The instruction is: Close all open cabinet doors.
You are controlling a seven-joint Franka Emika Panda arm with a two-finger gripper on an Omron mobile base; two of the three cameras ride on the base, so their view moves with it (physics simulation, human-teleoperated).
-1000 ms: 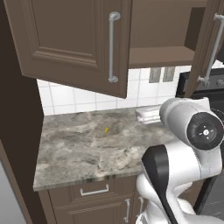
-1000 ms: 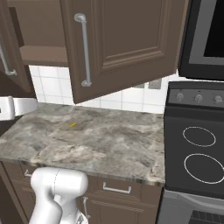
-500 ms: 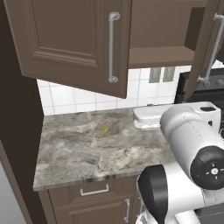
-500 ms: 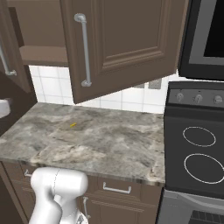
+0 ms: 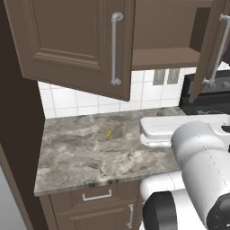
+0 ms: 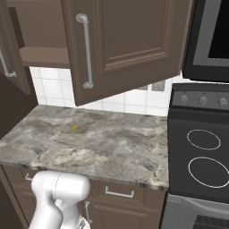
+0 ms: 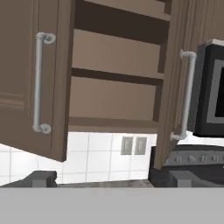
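Two dark brown wooden upper cabinet doors with raised panel moulding hang swung out above the grey marbled stone countertop, leaving the cabinet's bare brown shelves exposed between them. The left door juts toward the robot over the counter, its panelled face turned outward; the right door stands nearly edge-on beside the black oven, so both hinge on their outer sides and must swing inward to meet. Each door's long axis runs vertically, as does its long silver bar handle near the free edge (the natural place to push).

In the hand view, the gripper is released, its two dark tips spread wide with nothing between them, pointing at the open shelf bay and well short of either door. That wide stance likely suits a flat push against a door face rather than a grasp. Neither door is closed yet.
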